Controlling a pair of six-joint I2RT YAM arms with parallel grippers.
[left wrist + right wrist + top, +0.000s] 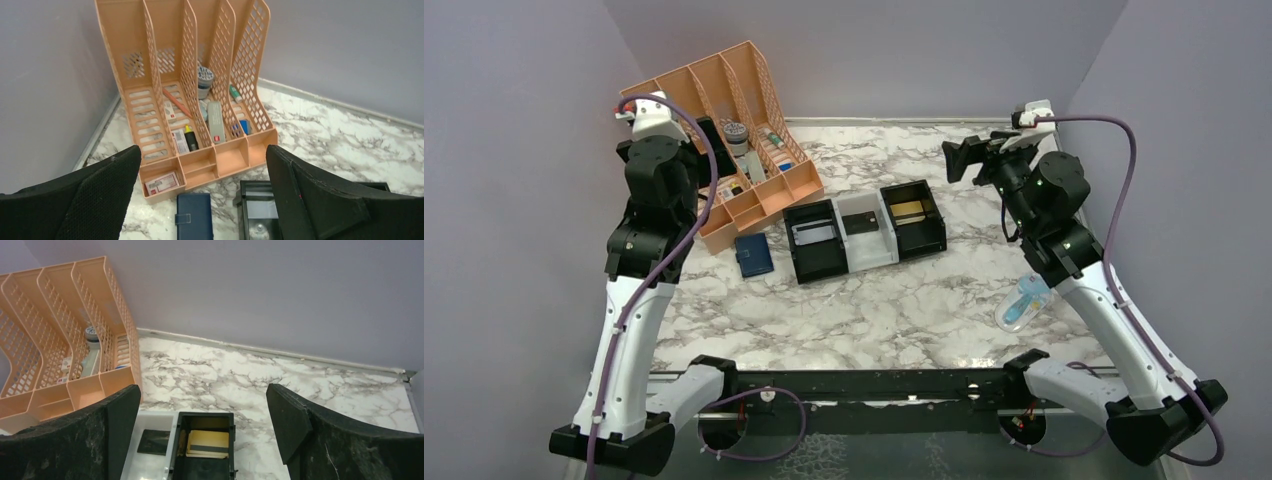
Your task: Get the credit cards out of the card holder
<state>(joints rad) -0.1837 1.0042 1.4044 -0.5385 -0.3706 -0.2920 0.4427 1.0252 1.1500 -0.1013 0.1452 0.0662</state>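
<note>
Card holder: a small navy bifold lying flat and closed on the left half of the table, just in front of the near end of the orange file rack and just beside the left black tray, untouched by either arm. Its strap tab shows on the cover; no card inside it can be seen. Judged light and soft-covered, likely to slide on the smooth top rather than open, so one side wants pinning while the free edge by the strap is lifted. The cards should be thin, stiff and slick, best pinched by an exposed edge. One gold-tan card with a dark stripe lies in the right black tray, with a white tray between the two black ones. Left gripper is raised over the rack, jaws fully apart, holding nothing. Right gripper is raised over the far right of the table, likewise wide and empty. A clear packet lies near the right edge. The top is marble-patterned, closed in by plain grey-lilac walls
</note>
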